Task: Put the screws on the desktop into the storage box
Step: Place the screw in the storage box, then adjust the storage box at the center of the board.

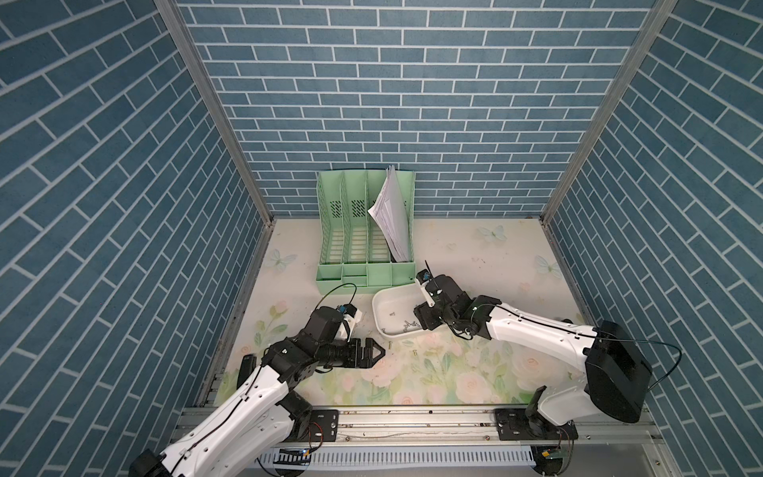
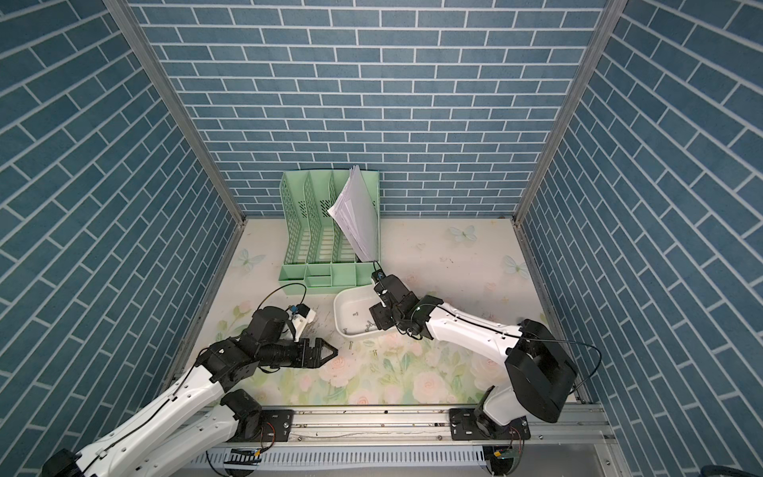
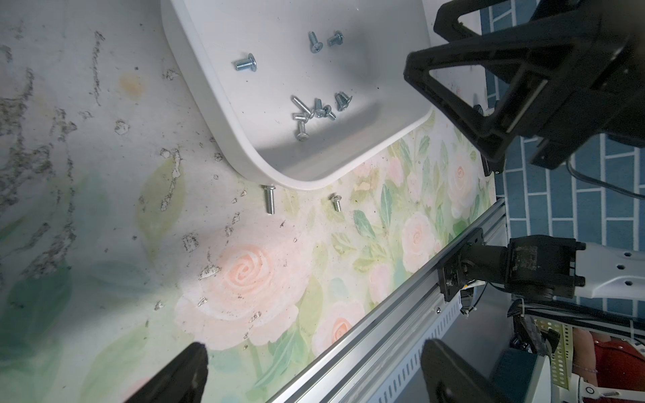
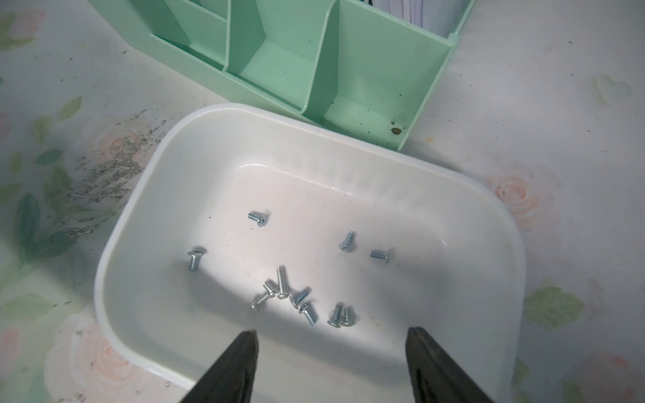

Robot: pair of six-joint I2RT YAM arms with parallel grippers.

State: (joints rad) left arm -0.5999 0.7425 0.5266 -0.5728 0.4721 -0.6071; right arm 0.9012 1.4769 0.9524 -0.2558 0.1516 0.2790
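Note:
The white storage box [image 1: 379, 298] [image 2: 340, 299] lies on the flowered desktop [image 1: 475, 256], just in front of the green organiser. Several screws [image 4: 289, 293] [image 3: 314, 111] lie on its floor. Two more screws rest on the desktop close to the box's near rim, a long one [image 3: 269, 204] [image 1: 389, 346] and a short one [image 3: 336, 202] [image 1: 414, 352]. My right gripper [image 4: 331, 333] [image 1: 423, 320] hangs over the box's near right part, open, with nothing between its fingers. My left gripper [image 3: 314, 352] [image 1: 382, 352] stands open and empty low over the desktop, left of the two loose screws.
A mint-green file organiser [image 1: 365, 247] with a sheaf of papers [image 1: 392, 219] stands at the back, touching the box's far side. A patch of dark scratch marks [image 4: 104, 174] lies left of the box. An aluminium rail [image 1: 413, 417] bounds the front; blue brick walls enclose the other sides.

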